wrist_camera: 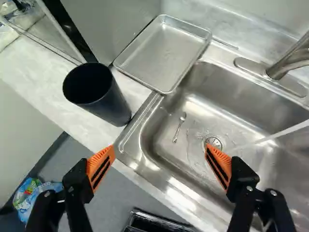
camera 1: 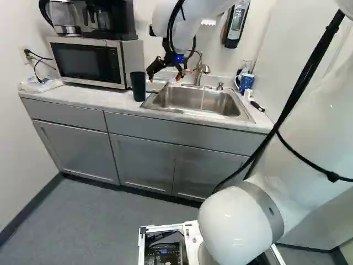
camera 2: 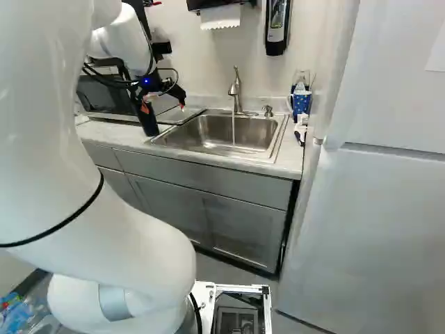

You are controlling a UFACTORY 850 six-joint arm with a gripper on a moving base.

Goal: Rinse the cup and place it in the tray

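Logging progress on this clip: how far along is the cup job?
Water is running into the sink; that looks done. Nothing is in hand: the gripper stands open. The cup is upright on the counter, outside the tray, so gripping and placing it remain. Whether it has been rinsed, I cannot tell.

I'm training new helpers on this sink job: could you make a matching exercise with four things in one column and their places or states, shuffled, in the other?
1. Cup
2. Tray
3. Spoon
4. Faucet

A. Inside the sink, near the drain
B. Running water
C. Dark, upright on the counter
D. Silver, rectangular, flat by the sink's rim

Pairs: 1-C, 2-D, 3-A, 4-B
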